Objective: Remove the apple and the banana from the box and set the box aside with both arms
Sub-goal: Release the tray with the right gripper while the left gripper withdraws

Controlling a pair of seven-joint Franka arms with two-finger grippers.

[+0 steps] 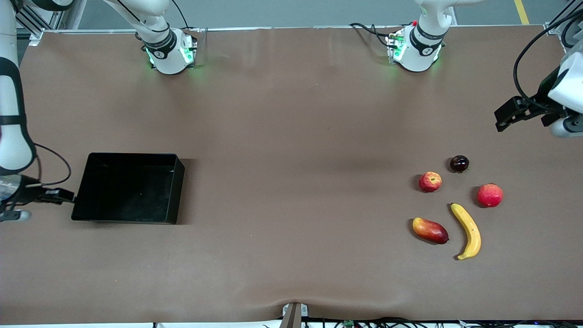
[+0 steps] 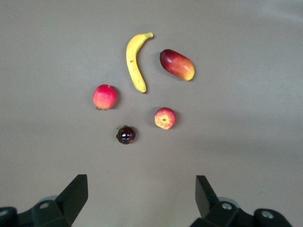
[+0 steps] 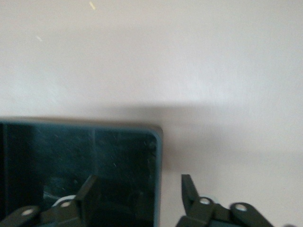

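My right gripper (image 1: 58, 196) sat low at the right arm's end of the table (image 1: 291, 114), at mid-height in the front view, above the end wall of the box (image 1: 132, 155). In my right wrist view the jaws stood apart above that wall (image 3: 158, 179), clear of it, gripping nothing. The box itself lay empty, black and glossy, flat on the cloth.

My left gripper (image 1: 503, 119) hung up in the air over the left arm's end of the table, waiting, with its jaws wide apart and empty. Below it in the left wrist view lay the fruit. The apple (image 1: 430, 181) sat on the table in the lower half of the front view. The banana (image 1: 468, 230) lay nearer the front camera than the apple, with the mango-like fruit (image 1: 430, 230) just beside it. A pink-red fruit (image 1: 490, 195) and a small dark fruit (image 1: 459, 163) completed the cluster, all well apart from the box.

By my reading, both fruits were already out and the box was set aside, so the task looked as good as finished. The next move, as I judged it, called for lifting the right gripper farther up above that wall without nudging the tray, then backing the arm away.
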